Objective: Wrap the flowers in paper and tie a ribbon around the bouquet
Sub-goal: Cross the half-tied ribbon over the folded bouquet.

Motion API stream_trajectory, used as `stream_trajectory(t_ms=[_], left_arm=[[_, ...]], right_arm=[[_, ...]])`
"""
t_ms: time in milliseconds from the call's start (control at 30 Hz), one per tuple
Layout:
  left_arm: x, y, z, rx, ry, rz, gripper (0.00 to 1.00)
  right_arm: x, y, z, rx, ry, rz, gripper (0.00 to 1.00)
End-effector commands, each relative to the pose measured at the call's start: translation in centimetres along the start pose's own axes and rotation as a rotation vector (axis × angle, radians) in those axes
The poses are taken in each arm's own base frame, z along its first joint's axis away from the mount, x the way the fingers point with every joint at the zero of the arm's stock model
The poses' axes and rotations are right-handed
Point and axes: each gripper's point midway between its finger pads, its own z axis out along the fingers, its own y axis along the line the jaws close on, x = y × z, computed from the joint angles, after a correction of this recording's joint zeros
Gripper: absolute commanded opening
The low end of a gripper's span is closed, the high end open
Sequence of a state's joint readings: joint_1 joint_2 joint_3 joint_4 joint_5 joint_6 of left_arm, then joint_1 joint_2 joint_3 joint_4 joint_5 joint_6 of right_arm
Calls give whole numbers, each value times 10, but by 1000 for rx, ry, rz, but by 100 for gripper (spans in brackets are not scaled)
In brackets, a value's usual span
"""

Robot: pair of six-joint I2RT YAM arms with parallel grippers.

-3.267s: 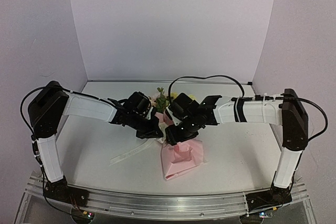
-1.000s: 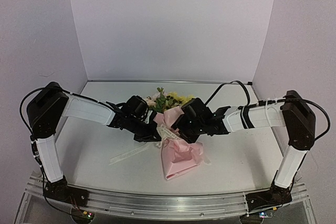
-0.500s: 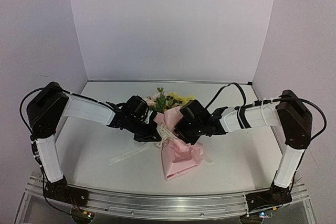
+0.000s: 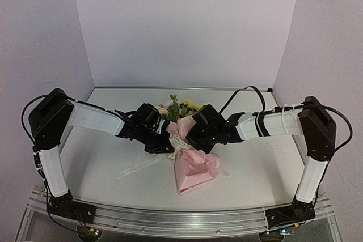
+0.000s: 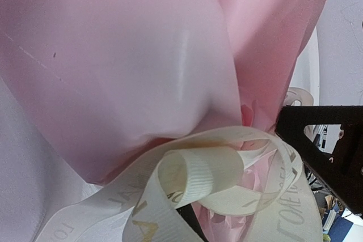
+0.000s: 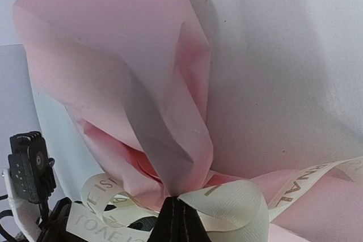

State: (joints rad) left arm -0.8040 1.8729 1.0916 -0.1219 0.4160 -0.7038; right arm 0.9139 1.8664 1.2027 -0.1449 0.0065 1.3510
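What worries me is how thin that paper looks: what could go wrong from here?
The right gripper is shut on the ribbon right at the pinched paper; a hard pull might tear it. The ribbon's loops look loose, so they may slip apart before tightening. The left gripper sits close beside the right one and could bump it.

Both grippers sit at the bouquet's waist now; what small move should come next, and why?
Probably draw the right gripper away from the left gripper: its jaws are shut on the ribbon, which loops loosely at the pinched waist of the bouquet, so pulling should tighten it.
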Motion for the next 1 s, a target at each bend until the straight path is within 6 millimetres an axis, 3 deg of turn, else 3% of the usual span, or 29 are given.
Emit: stream_trajectory(t_ms=[0, 133, 267, 467, 667, 967], left_arm=[[-13, -18, -17, 36, -55, 46, 0], [-13, -18, -18, 35, -58, 48, 0], [-14, -18, -17, 35, -57, 49, 0], [-15, -18, -18, 32, -58, 52, 0], [-15, -18, -17, 32, -58, 52, 0], [-14, -16, -18, 27, -60, 50, 0]], right_arm=[[-7, 17, -12, -30, -9, -42, 0], [4, 23, -13, -52, 50, -98, 1], [16, 32, -12, -78, 122, -146, 8], [18, 31, -12, -75, 136, -171, 23], [23, 27, -3, -38, 168, -202, 28], [33, 16, -5, -7, 223, -214, 33]])
